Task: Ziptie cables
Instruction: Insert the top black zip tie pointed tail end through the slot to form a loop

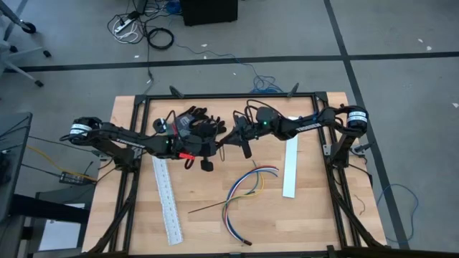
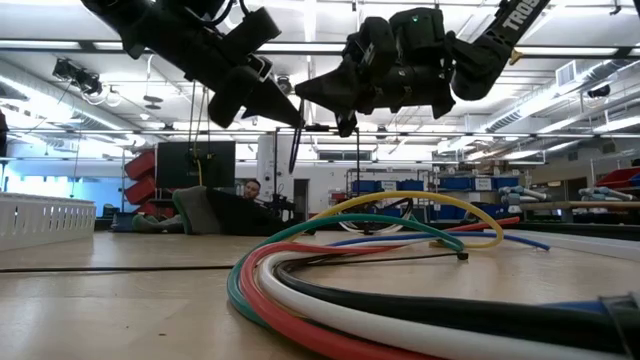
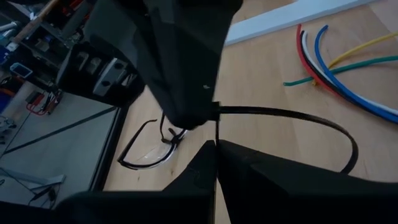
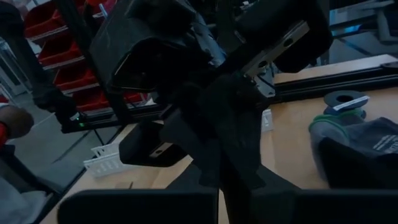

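Both tools are raised above the counter [image 1: 308, 215] near its middle, tips nearly touching. The left tool [image 1: 213, 147] is closed on a thin black zip tie [image 3: 292, 115], which curves away from its fingers in a loop. The right tool [image 1: 242, 137] is also closed, directly facing the left tool; the wrist views suggest it pinches the same tie, but the contact point is hidden behind the tool bodies. The cables [image 1: 247, 188] lie flat on the counter, untouched, on the near side of both tools and slightly toward the right arm's half. Their long axis runs from the fanned coloured ends near the white strip [image 1: 290, 166] down to the curved ends at the counter's front edge. Judgement: the tie must be carried down and passed across that axis, so the right arm has the shorter reach.
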